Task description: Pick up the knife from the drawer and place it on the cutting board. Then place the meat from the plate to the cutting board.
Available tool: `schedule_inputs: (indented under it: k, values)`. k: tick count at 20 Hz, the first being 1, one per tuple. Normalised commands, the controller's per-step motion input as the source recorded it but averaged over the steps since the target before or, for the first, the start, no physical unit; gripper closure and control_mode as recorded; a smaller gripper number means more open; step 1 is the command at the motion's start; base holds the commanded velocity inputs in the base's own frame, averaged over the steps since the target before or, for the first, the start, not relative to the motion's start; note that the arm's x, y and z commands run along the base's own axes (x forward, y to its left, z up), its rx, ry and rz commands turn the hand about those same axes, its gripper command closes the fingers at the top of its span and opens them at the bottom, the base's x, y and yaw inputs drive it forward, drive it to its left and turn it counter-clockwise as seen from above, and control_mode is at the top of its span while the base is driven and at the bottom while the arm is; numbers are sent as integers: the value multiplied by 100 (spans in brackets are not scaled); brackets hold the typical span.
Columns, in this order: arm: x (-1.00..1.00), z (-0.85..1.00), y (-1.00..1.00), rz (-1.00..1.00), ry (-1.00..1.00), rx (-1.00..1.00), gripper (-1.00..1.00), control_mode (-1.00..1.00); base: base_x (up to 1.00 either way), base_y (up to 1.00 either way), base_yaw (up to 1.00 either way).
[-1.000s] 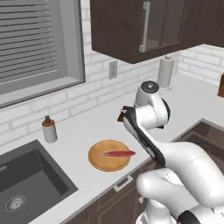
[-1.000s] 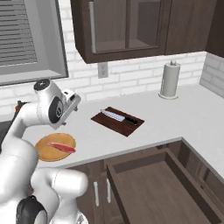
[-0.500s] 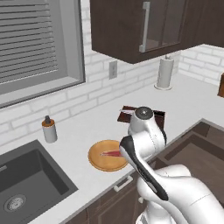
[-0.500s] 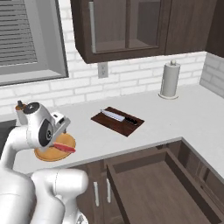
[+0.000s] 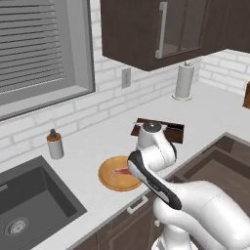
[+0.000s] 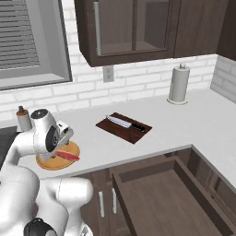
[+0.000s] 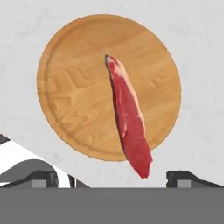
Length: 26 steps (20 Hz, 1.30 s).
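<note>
Fingers [image 7: 112, 178]: spread wide, grasping nothing, poised above the plate.
Meat [image 7: 129, 117]: thin red strip lying across the plate [image 7: 70, 100], one end overhanging the rim toward the fingers.
Knife [image 6: 126, 123]: already resting on the cutting board [image 6: 115, 129], well apart from the plate.
Drawer [image 6: 161, 198]: pulled open below the tabletop edge, looks empty.
Risk, grip: the strip is flat and slim; fingers closing off its line could pinch air or scrape the wood.
Risk, carry: limp meat may sag or slip on the way to the board.
Risk, placement: setting down on the knife could nudge it.
Tabletop [image 6: 193, 120]: pale speckled stone, L-shaped.
Room: white brick wall, dark cabinets, sink [image 5: 29, 205], paper towel roll [image 6: 179, 84].
</note>
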Motion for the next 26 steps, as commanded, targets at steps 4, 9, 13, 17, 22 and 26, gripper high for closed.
schedule_inputs:
  k: [4, 9, 13, 17, 22, 26]
  values:
    - [42, 0, 37, 0, 53, -6, -100, -100, 0, 0, 0]
    - [0, -36, 8, 1, 8, -1, -100, -100, 0, 0, 0]
    - [11, -50, 0, 0, 1, -1, -100, -100, 0, 0, 0]
    - [21, -63, 3, 1, 4, -7, -100, -100, 0, 0, 0]
    - [37, -31, 3, 0, 0, -3, -100, -100, 0, 0, 0]
    - [49, 0, 0, 0, 5, 0, -100, -100, 0, 0, 0]
